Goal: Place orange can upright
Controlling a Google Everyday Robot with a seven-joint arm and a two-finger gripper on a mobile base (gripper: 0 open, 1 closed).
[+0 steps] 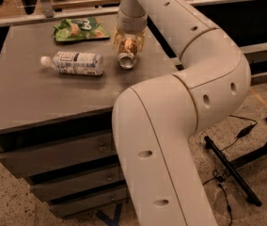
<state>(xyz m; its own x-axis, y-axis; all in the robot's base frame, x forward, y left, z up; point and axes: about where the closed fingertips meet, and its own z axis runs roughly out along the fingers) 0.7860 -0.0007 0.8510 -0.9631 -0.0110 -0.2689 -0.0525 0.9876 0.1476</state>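
1. Camera view: the gripper (pixel 129 40) is closing around the can (pixel 127 56), which is lying tilted at the far right part of the surface (pixel 39 98), its silver top pointing toward the camera.
2. Camera view: a bottle (pixel 74 62) is lying just left of the can, and a bag (pixel 79 28) is lying behind the bottle.

No print is legible (gripper (pixel 129 42) at the orange can (pixel 127 58)).
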